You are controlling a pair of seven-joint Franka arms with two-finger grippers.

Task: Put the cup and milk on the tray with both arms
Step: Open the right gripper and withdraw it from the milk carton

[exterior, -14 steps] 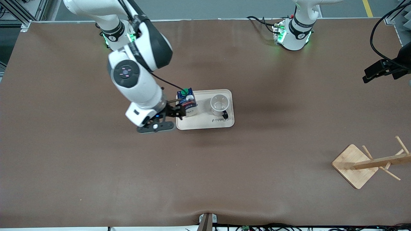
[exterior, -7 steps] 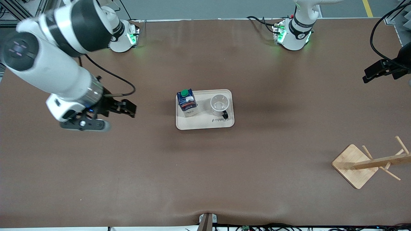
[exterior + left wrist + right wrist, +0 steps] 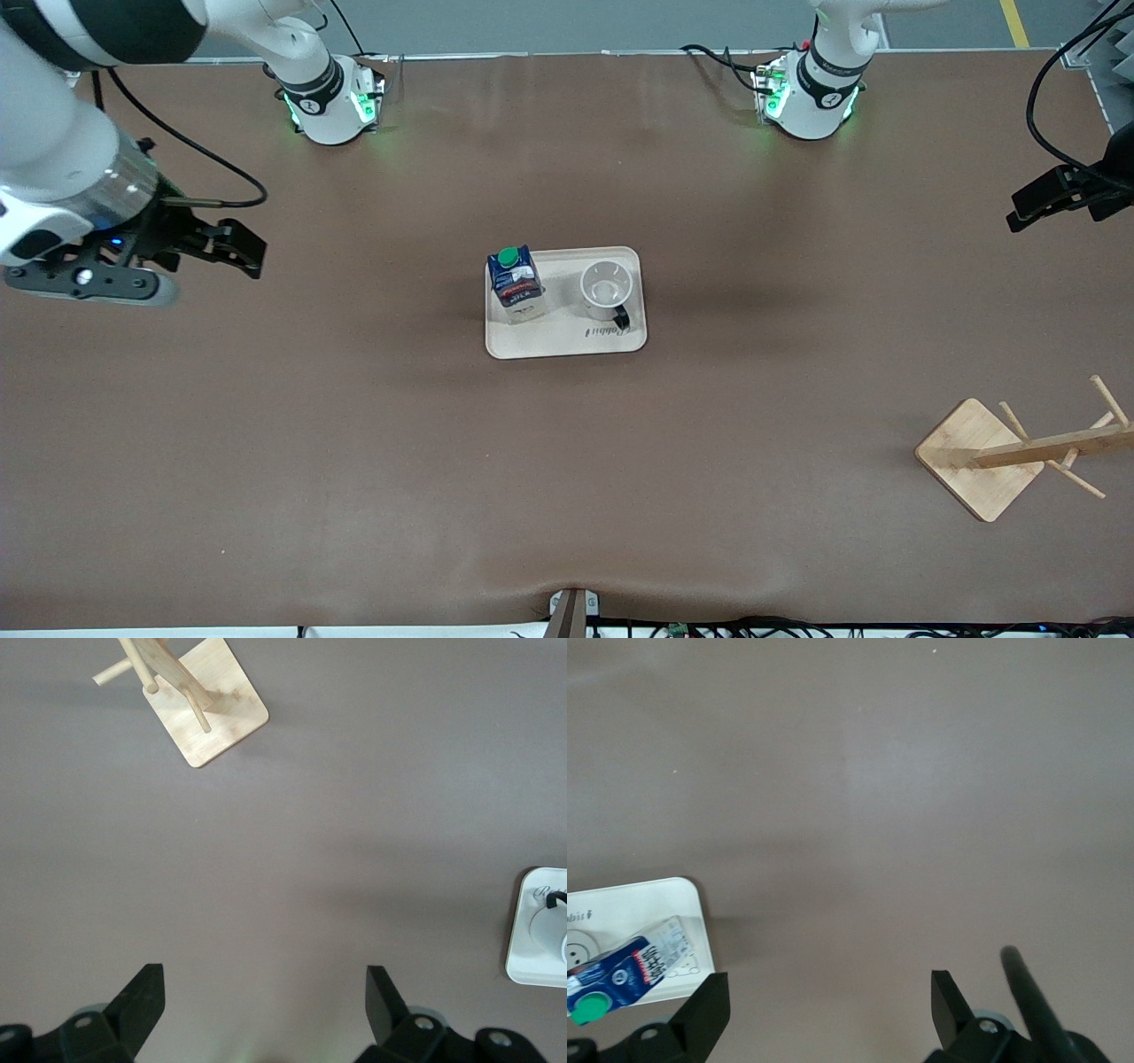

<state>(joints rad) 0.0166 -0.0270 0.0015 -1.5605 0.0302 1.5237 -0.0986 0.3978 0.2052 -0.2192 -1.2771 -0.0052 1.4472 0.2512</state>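
The cream tray [image 3: 567, 342] lies mid-table. On it the dark blue milk [image 3: 515, 282] with its green cap stands upright at the end toward the right arm. The white cup [image 3: 606, 291] stands upright beside it, its black handle toward the front camera. My right gripper [image 3: 248, 250] hangs open and empty over bare table, well off the tray toward the right arm's end. In the right wrist view the gripper [image 3: 830, 1005] holds nothing, with the milk [image 3: 625, 974] and tray [image 3: 656, 899] at the edge. My left gripper [image 3: 266, 1001] is open and empty, high over the left arm's end.
A wooden rack [image 3: 983, 456] with pegs stands on its square base near the left arm's end, nearer the front camera than the tray; the left wrist view shows the rack [image 3: 208, 713] too. A brown mat [image 3: 567, 461] covers the table.
My right gripper has pulled away from the milk on the tray and swung far toward the right arm's end of the table. Milk, cup and left arm have stayed put.
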